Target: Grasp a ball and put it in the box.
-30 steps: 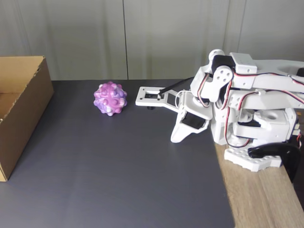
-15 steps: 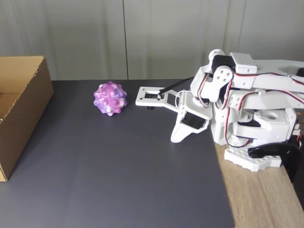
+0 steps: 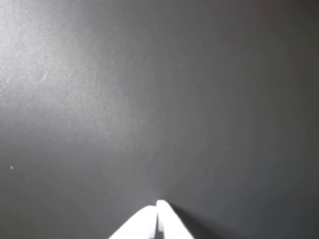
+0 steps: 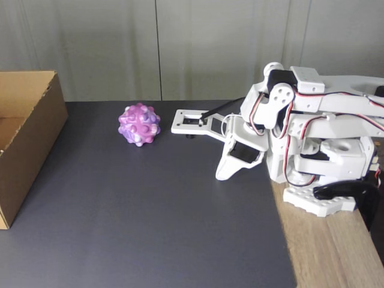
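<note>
The bumpy pink, purple and white ball (image 4: 139, 124) rests on the dark mat (image 4: 150, 210), towards the back. The brown cardboard box (image 4: 30, 135) stands at the left edge, open side up. My white arm is folded at the right, and my gripper (image 4: 221, 175) points out nearly level over the mat, well to the right of the ball and nearer the front. In the wrist view my gripper (image 3: 158, 211) shows at the bottom edge with its two white tips pressed together, shut on nothing, over bare mat (image 3: 149, 99).
The arm's base (image 4: 324, 168) is clamped on a wooden tabletop (image 4: 336, 252) at the right, beside the mat. A flat white bracket (image 4: 192, 123) juts left from the arm towards the ball. A grey panelled wall closes the back.
</note>
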`<state>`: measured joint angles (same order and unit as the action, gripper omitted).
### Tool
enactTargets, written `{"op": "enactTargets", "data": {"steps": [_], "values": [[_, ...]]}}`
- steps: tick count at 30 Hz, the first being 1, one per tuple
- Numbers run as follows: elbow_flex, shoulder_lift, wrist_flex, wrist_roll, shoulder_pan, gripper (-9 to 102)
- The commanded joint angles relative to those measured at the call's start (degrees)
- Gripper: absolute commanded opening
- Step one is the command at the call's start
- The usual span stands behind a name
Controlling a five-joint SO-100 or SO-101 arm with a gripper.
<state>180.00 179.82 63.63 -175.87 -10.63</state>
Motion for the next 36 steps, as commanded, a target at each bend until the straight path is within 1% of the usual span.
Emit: {"op": "enactTargets", "data": {"steps": [1,8,14,19,24,30,36], "values": [[0.26,-0.44,1.05,0.09,-0.09,1],[0.26,-0.44,0.97,1.76,-1.58,0],[0.26,-0.44,0.97,1.41,0.18,0],[0.26,-0.44,0.44,0.35,-4.22,0],[0.26,-0.44,-3.52,-2.37,-7.91,0],[0.26,-0.53,-12.57,-3.16,-12.39,0],[0.26,-0.62,-20.04,-8.53,-16.7,0]]}}
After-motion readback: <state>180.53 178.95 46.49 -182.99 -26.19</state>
